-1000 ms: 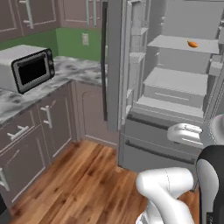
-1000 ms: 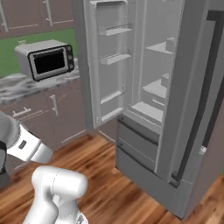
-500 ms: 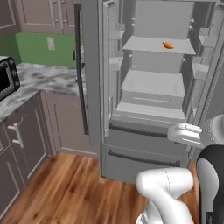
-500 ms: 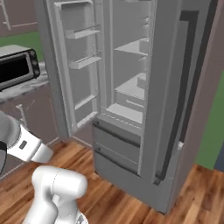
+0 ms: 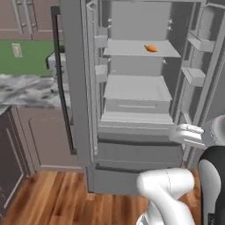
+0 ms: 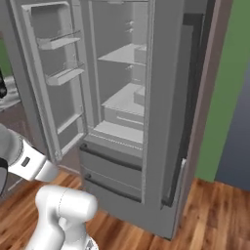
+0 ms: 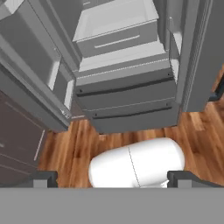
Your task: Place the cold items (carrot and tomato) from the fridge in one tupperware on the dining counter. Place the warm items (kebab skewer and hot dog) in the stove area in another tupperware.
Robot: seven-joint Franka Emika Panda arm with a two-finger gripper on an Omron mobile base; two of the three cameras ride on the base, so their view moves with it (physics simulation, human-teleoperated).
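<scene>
The fridge (image 5: 136, 110) stands open in front of me, both upper doors swung wide. An orange carrot (image 5: 150, 48) lies on its top shelf, toward the right. In the hand view my gripper (image 7: 113, 179) is open, its two dark fingertips (image 7: 43, 178) spread wide with nothing between them. It looks down at the fridge's lower drawers (image 7: 127, 92) and the wood floor, well below the carrot. The tomato, kebab skewer, hot dog and tupperware are out of view.
The left fridge door (image 5: 72, 88) juts toward me, and the right door (image 5: 200, 66) carries small bins. A marble counter (image 5: 26, 88) with brown cabinets beneath it runs along the left. A wood floor (image 5: 48, 197) lies in front of the fridge.
The whole picture has shifted: the base has moved, bringing the fridge to the middle and closer. The microwave has slid out of the left base view and almost out of the right one. The gripper stays open.
</scene>
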